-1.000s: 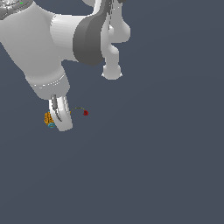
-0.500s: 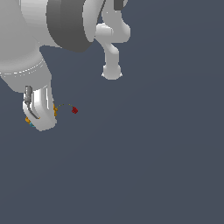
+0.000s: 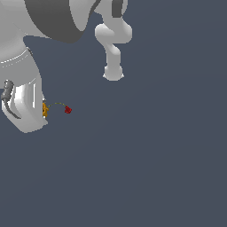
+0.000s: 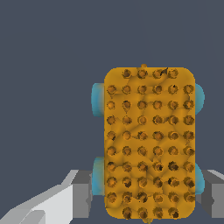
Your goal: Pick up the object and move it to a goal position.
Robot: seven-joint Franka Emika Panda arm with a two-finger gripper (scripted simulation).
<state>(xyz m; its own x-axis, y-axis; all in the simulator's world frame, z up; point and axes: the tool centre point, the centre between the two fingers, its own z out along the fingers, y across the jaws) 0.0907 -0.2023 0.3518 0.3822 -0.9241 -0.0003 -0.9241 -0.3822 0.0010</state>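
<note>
In the wrist view the object (image 4: 148, 140) fills the middle: an orange-yellow block with rows of dark spots and teal bumps on its sides. My gripper (image 4: 146, 190) is shut on it, with one grey finger (image 4: 81, 192) against each teal side. In the exterior view my white gripper (image 3: 31, 113) hides most of the object (image 3: 45, 109); only an orange sliver shows at its edge. The end of the object's string, a small dark-red dot, lies a short way toward the exterior view's right of the block.
The arm's large white and grey links (image 3: 48, 17) fill the exterior view's upper left. A white arm segment (image 3: 113, 53) hangs near the top centre. Everything else is plain dark grey floor.
The arm looms larger and its gripper has shifted across the exterior view with the block. The gap between the block and the red dot looks about the same.
</note>
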